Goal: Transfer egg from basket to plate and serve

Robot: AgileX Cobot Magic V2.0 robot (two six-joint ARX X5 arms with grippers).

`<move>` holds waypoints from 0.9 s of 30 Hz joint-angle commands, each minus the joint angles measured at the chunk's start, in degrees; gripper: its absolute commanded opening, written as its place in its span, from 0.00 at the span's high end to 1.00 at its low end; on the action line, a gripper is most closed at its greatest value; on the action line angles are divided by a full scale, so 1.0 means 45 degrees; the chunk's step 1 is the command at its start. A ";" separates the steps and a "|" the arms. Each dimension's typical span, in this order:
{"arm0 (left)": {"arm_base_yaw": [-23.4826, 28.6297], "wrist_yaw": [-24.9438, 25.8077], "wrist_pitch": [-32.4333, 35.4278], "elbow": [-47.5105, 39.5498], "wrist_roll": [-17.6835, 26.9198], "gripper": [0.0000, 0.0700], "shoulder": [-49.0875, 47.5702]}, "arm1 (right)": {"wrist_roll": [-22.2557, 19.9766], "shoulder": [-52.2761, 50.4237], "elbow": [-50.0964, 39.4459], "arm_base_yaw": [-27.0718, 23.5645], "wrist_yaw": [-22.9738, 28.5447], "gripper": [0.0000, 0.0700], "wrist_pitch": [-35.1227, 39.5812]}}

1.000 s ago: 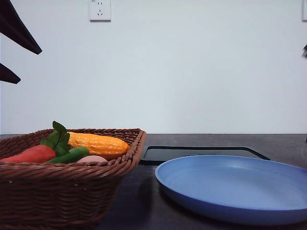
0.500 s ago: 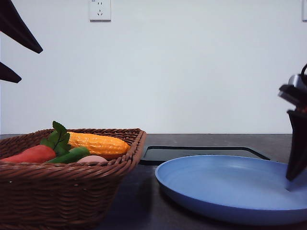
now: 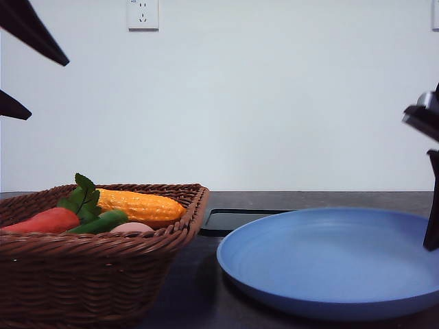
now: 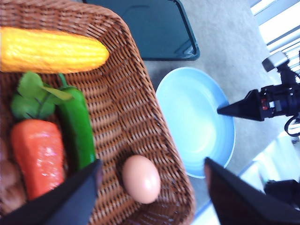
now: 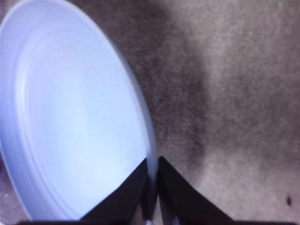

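Blue plate (image 3: 329, 264) rim is pinched at its right edge by your right gripper (image 5: 151, 187). Your left gripper (image 4: 150, 187) hangs spread wide above the egg (image 4: 141, 178) in the wicker basket (image 4: 140, 117).

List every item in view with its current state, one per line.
egg: lying in the basket, untouched
basket: upright, holding produce
plate: empty, rim pinched, tilted
tray: flat, bare
left gripper: open above the egg
right gripper: shut on the plate rim
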 commanded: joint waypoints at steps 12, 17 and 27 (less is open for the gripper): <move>-0.4309 -0.3297 -0.0624 0.1512 -0.1081 0.32 0.1411 | 0.0040 -0.1793 0.0121 -0.0228 0.0085 1.00 -0.0551; -0.5890 -0.4878 -0.1150 0.2145 -0.1081 0.32 0.3191 | 0.0039 -0.1899 0.0121 -0.0228 0.0071 1.00 -0.0586; -0.7090 -0.6327 -0.1234 0.2909 -0.1158 0.32 0.6455 | -0.0008 -0.1909 0.0121 -0.0228 0.0070 1.00 -0.0595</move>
